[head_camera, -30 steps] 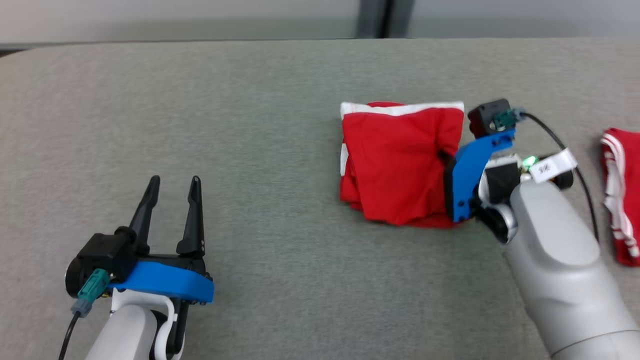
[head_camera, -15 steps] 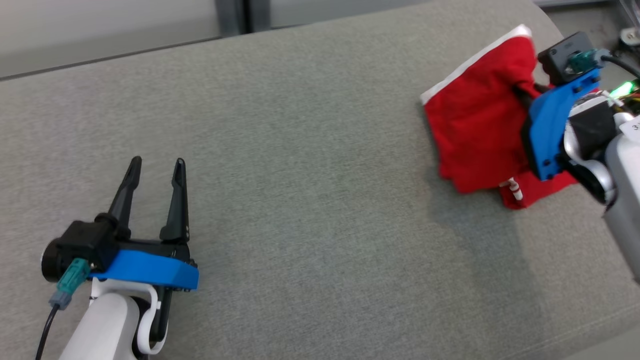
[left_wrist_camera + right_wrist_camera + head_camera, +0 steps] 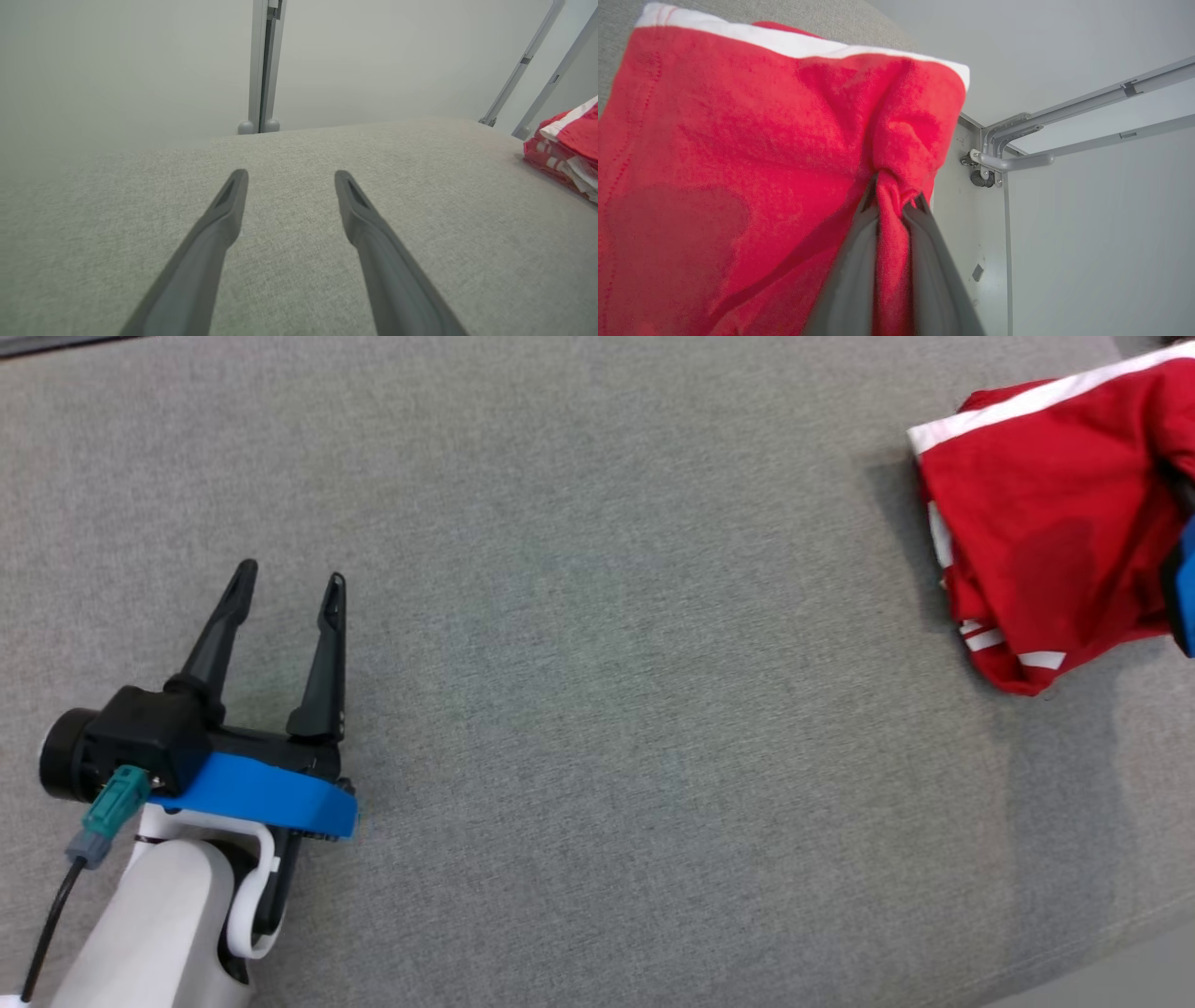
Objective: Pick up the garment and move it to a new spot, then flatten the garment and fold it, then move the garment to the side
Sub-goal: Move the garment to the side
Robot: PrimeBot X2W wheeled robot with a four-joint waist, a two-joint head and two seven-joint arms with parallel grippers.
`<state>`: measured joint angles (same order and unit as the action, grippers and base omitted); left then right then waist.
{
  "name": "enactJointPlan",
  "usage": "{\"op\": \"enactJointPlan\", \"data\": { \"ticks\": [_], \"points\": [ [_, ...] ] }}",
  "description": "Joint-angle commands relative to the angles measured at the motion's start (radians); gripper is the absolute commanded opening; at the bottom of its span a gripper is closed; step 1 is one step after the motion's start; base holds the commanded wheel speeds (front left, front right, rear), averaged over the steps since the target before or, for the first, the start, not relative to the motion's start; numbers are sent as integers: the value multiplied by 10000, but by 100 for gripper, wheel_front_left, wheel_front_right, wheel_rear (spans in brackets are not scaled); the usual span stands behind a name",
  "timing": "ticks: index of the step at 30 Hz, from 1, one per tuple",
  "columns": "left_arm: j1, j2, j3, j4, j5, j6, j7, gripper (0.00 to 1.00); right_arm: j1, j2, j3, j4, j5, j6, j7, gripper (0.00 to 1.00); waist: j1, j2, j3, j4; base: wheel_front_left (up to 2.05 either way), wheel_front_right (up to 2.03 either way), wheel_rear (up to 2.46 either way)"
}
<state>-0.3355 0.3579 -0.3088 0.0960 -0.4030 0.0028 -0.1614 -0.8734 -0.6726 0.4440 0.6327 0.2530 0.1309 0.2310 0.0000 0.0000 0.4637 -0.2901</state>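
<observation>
The garment (image 3: 1046, 523) is a folded red cloth with a white band along its top edge. It is at the far upper right of the head view and throws a shadow on the grey surface. In the right wrist view my right gripper (image 3: 895, 196) is shut on a bunched fold of the garment (image 3: 738, 163). A blue part of its mount (image 3: 1186, 593) shows at the head view's right edge. My left gripper (image 3: 289, 583) stands open over bare grey surface at the lower left, far from the garment, with nothing between its fingers (image 3: 224, 210). Red and white cloth (image 3: 567, 144) shows at the left wrist view's right edge.
The grey padded surface (image 3: 607, 709) spans the head view, and its near edge cuts across the lower right corner (image 3: 1102, 971). A grey metal post (image 3: 264, 70) stands behind the surface against a pale wall. Metal frame bars (image 3: 1017, 158) rise beyond the garment.
The head camera has swung, so the whole picture has shifted. My right gripper, still shut on the garment, has carried it towards the right end of the surface. The left gripper stays open.
</observation>
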Motion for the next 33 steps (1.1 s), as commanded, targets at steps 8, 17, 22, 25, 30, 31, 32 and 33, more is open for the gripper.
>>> {"op": "enactJointPlan", "data": {
  "ticks": [8, 17, 22, 25, 30, 31, 32, 33],
  "points": [
    [-204, 328, 6, -221, 50, 60, 197, 100, -263, 470, -1100, 1688, -824, 0, -1338, 100, 0, 0, 389, 253, 0, 0, 0],
    [274, -172, -52, 339, -346, 59, -378, 100, 405, 1629, -2579, 2110, -976, 1, -3025, 100, 0, 0, -925, 456, 0, 0, 0],
    [901, -512, 66, 652, -631, 190, -692, 100, 1506, 2536, -2873, 1267, -434, 1, -3932, 100, 0, 0, -1983, 783, 0, 0, 0],
    [1352, -664, 208, 795, -821, 230, -818, 100, 2467, 3020, -2816, 516, 118, 0, -4253, 100, 0, 0, -2521, 1052, 0, 0, 0],
    [2119, -868, 538, 996, -1068, 327, -967, 100, 4148, 3748, -2859, -879, 496, 1, -4527, 100, 0, 0, -3266, 1591, 0, 0, 0],
    [2274, -897, 609, 1028, -1097, 350, -978, 100, 4481, 3864, -2908, -1146, 464, 1, -4534, 100, 0, 0, -3385, 1695, 0, 0, 0],
    [2423, -949, 601, 1073, -1101, 361, -994, 100, 4789, 3969, -2983, -1367, 500, 1, -4553, 100, 0, 0, -3523, 1822, 0, 0, 0],
    [2568, -968, 666, 1094, -1107, 395, -1009, 100, 5094, 4126, -3049, -1602, 497, 1, -4555, 100, 0, 0, -3610, 1909, 0, 0, 0]
  ]
}}
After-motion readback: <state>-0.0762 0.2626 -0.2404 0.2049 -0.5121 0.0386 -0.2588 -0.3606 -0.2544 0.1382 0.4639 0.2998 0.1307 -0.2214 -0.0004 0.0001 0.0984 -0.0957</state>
